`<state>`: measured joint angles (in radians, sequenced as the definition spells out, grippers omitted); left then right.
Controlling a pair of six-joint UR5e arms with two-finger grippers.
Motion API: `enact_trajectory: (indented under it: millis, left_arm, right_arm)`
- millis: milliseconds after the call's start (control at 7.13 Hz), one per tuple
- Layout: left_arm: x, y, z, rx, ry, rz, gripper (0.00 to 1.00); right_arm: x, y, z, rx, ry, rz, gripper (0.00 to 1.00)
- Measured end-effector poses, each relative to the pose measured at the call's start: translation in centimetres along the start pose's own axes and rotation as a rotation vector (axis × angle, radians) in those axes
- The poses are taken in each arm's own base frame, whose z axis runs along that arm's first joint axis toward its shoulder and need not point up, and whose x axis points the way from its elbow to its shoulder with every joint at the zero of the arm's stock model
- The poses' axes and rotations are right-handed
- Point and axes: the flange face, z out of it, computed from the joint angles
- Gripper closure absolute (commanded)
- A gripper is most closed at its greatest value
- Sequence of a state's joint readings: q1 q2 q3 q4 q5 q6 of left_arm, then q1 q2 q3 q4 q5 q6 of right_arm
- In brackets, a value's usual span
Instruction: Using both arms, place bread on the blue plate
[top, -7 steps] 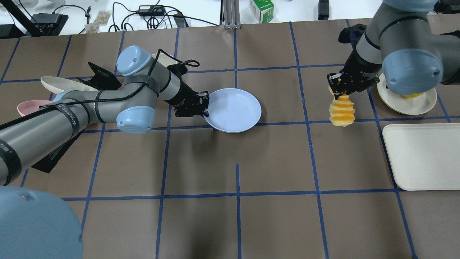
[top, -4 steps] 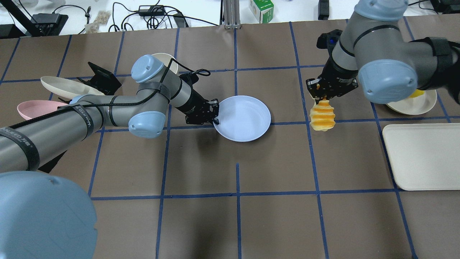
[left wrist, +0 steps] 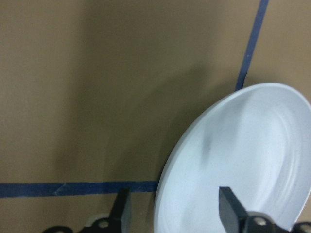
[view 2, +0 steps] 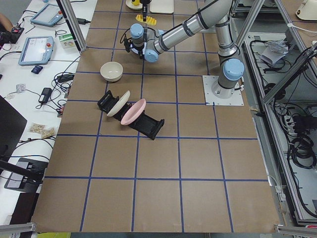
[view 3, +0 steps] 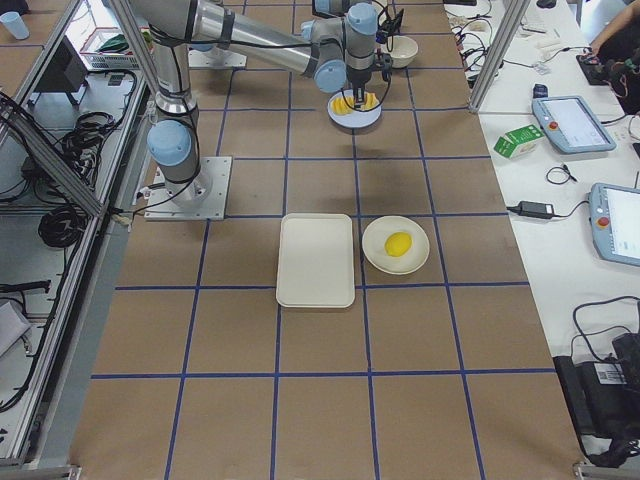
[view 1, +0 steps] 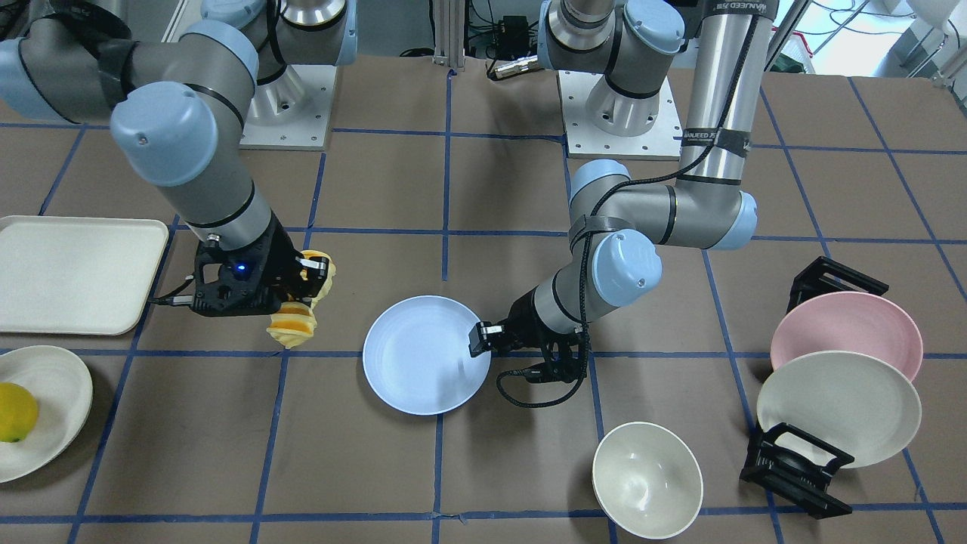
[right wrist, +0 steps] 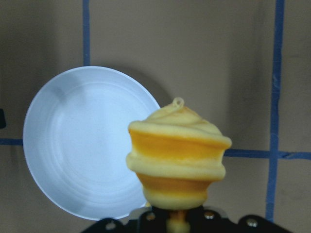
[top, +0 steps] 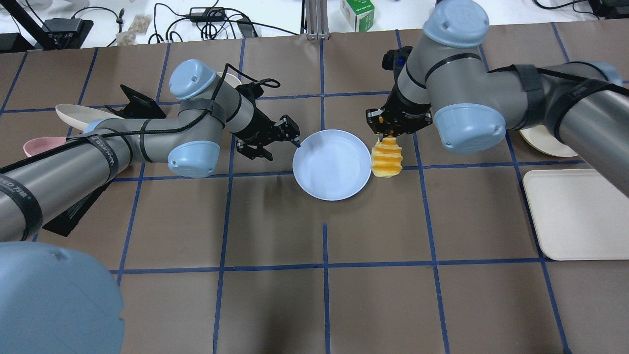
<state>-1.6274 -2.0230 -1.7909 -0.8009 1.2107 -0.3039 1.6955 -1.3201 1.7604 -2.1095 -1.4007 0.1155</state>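
Facing the robot, the front view shows the blue plate (view 1: 423, 355) flat on the table between the arms. The left gripper (view 1: 483, 341) sits low at the rim on its own side, having just let go of the plate after moving it. The right gripper (view 1: 302, 296) carries the bread (view 1: 292, 326) aloft, apart from the opposite rim.

Overhead view: the bread hangs below the right gripper's clamped fingers, just beside the plate's right edge and not yet over it. The left gripper's jaws stand apart at the left edge.

Left side view: both grippers are far and small, and the plate cannot be made out.

Right side view: the bread appears above the plate, though looking along the table likely foreshortens the gap.

Left wrist view: two fingertips (left wrist: 227, 208) are spread wide, and the plate rim passes between them unpinched. From this stance, closing would grip the rim.

Right wrist view: the bread is held by one end so that its free length points down at the table. That hold would suit a lowering release once the bread is carried further left.
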Motion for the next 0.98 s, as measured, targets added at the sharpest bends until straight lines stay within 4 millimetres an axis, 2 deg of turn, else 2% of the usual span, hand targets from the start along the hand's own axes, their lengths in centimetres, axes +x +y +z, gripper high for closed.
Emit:
enact_trajectory:
  millis: [280,421,561,701,841,981]
  left_arm:
    - [-2.4,-3.6,-4.9,0.087,-0.104,0.032,0.00]
    - [-4.6,-4.6,-7.5,0.100,-0.193,0.038,0.00]
    - [-6.6,-4.9,-10.6,0.093,-0.270,0.028,0.00]
    - [-7.7,-4.9,-14.1,0.076,-0.311,0.026,0.00]
    - [-8.1,-4.6,-17.9,0.052,-0.337,0.030,0.00]
    - [-7.8,-3.9,-22.1,0.038,-0.353,0.031,0.00]
  right_arm:
    - [-3.2,-0.8,1.4,-0.003,-0.042,0.014,0.69]
    - [-4.2,-0.8,2.7,-0.024,-0.057,0.018,0.59]
    - [-5.3,-0.6,3.8,-0.041,-0.086,0.027,0.48]
    - [-6.3,-0.7,4.8,-0.036,-0.115,0.034,0.17]
    - [-6.7,-0.8,5.5,-0.026,-0.128,0.036,0.00]
    - [-6.7,-0.8,6.1,-0.026,-0.127,0.048,0.00]
